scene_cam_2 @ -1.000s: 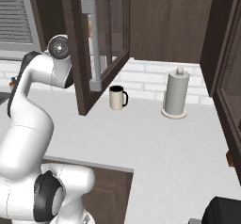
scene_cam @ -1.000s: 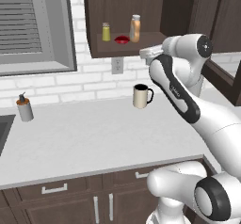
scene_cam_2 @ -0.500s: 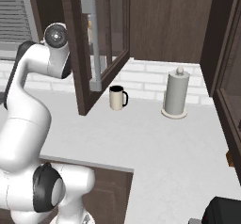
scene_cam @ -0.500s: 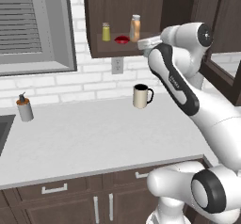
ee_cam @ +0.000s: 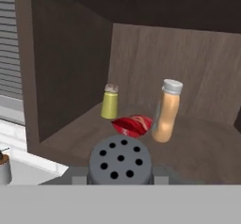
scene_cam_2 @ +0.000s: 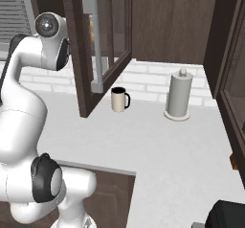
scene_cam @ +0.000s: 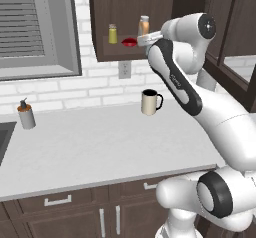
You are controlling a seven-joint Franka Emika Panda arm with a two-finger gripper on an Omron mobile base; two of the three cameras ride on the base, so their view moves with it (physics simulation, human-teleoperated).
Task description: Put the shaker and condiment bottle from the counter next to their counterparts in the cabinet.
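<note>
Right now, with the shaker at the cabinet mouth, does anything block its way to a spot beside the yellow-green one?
The red item does. The grey perforated cap of the blue-grey shaker faces the red item on the shelf of the dark brown cabinet; the yellow-green shaker, red item and orange bottle stand further in.

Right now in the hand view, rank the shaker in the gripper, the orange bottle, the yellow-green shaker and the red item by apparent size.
1. Shaker, inflated by nearness.
2. Condiment bottle.
3. Yellow-green shaker and red item: too alike to rank.
</note>
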